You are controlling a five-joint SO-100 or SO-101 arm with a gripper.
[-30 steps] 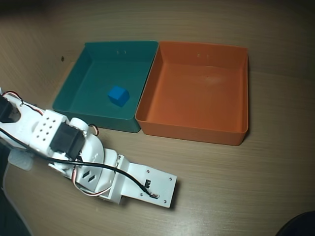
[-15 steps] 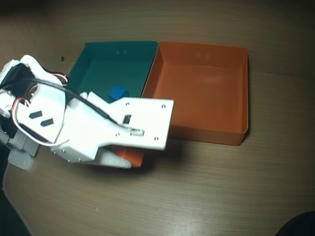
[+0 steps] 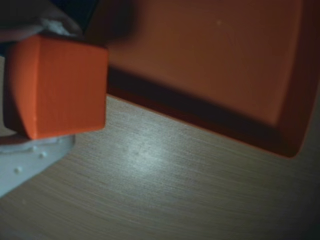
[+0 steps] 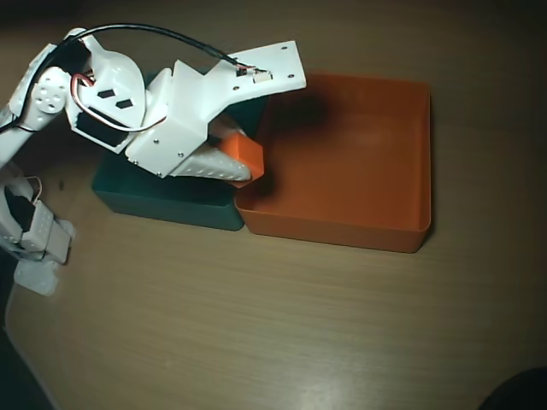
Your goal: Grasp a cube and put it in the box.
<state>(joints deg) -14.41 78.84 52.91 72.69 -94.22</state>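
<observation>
My gripper [image 4: 246, 164] is shut on the small orange cube [image 4: 243, 155] and holds it in the air over the seam where the teal tray meets the left wall of the orange box [image 4: 342, 229]. In the wrist view the cube [image 3: 57, 85] fills the left side, pinched between a white finger [image 3: 30, 160] below and one above. The orange box [image 3: 210, 60] lies to the upper right of the cube there, its floor bare. No blue cube is in view.
The teal tray [image 4: 162, 203] sits flush against the box's left side, mostly under the white arm [image 4: 171, 120]. The arm's base [image 4: 34, 231] stands at the left edge. Bare wooden table [image 4: 273, 325] stretches in front of both trays.
</observation>
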